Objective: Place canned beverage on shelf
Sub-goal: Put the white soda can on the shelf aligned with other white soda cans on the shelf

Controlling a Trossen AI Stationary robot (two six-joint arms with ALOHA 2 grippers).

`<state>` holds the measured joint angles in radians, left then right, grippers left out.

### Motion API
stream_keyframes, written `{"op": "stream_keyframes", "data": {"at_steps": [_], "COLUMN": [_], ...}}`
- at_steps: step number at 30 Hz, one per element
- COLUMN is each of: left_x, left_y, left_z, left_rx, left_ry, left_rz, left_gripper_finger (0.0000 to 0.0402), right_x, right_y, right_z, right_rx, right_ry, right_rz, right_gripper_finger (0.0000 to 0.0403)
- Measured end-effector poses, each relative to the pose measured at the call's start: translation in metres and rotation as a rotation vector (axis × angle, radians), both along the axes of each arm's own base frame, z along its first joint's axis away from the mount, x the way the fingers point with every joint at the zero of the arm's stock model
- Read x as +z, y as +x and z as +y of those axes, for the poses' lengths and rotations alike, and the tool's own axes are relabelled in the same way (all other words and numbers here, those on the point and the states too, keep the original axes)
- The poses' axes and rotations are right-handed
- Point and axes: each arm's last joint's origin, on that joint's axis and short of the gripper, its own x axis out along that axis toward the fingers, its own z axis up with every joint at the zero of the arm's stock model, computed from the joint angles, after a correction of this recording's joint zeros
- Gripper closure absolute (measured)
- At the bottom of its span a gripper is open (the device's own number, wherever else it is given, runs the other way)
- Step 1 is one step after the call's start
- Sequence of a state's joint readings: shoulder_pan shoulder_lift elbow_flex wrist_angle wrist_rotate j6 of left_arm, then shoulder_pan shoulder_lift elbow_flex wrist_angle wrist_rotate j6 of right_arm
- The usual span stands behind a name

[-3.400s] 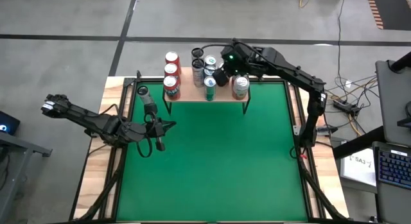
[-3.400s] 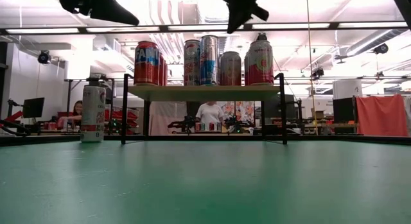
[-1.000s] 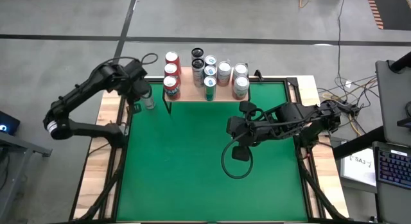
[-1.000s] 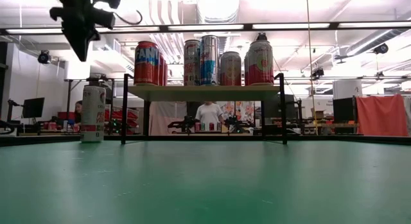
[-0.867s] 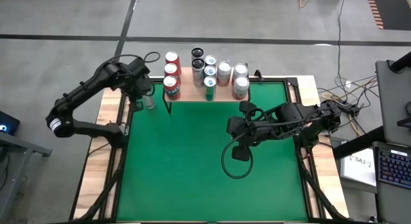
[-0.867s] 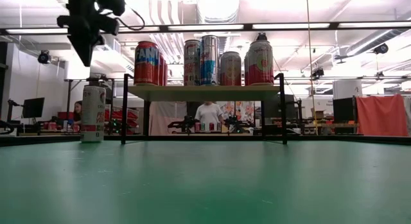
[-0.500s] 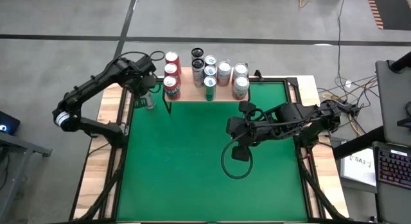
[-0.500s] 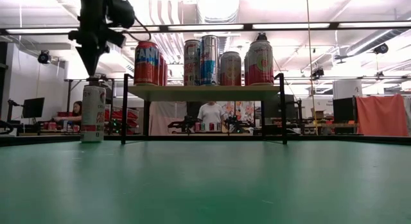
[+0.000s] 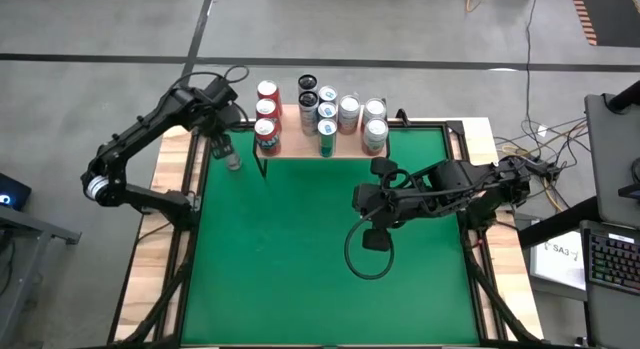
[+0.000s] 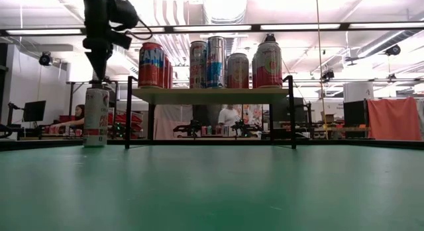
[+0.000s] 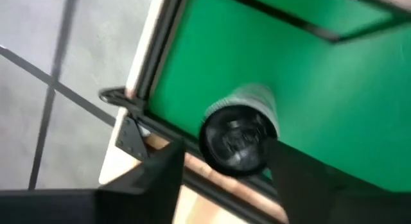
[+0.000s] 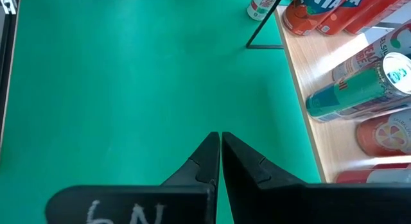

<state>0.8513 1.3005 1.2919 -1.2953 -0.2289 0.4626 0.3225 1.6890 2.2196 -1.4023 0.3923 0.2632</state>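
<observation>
Fingers of left gripper (image 11: 221,169) just spread, now straddling top of can (image 9: 231,159) at table's 11 o'clock corner, just left of shelf (image 9: 345,147). You're set to descend and pinch. Can not yet shelved. Right gripper (image 12: 220,150) pressed together, parked just right of mid-table.

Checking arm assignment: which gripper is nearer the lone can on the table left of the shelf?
Left. The left gripper hangs directly above the lone can, jaws open around its top. The right gripper is shut, over mid-table, well away from it, in front of the shelf.
</observation>
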Motion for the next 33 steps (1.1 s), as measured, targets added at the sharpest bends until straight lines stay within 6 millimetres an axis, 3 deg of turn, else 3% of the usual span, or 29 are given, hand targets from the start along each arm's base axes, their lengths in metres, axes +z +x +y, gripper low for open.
{"op": "stream_keyframes", "data": {"at_steps": [5,10,26,33], "left_x": [0.0,-0.006,-0.009,-0.025], "left_y": [0.0,0.001,0.001,-0.001], "left_z": [0.002,0.005,0.005,0.003], "left_rx": [0.019,0.072,0.162,0.166], "left_ry": [0.011,-0.014,-0.036,-0.072], "left_rz": [-0.018,-0.013,-0.022,0.014], "left_gripper_finger": [0.0135,0.0105,0.01,0.01], "right_x": [0.0,0.0,0.0,0.0], "right_y": [0.0,0.0,0.0,0.0], "right_z": [0.0,0.0,-0.001,-0.001], "right_rx": [0.003,0.002,-0.009,-0.012], "right_ry": [-0.001,0.006,0.013,0.016], "right_rz": [0.007,0.008,0.006,0.004], "right_gripper_finger": [0.0394,0.0394,0.0394,0.0394]}}
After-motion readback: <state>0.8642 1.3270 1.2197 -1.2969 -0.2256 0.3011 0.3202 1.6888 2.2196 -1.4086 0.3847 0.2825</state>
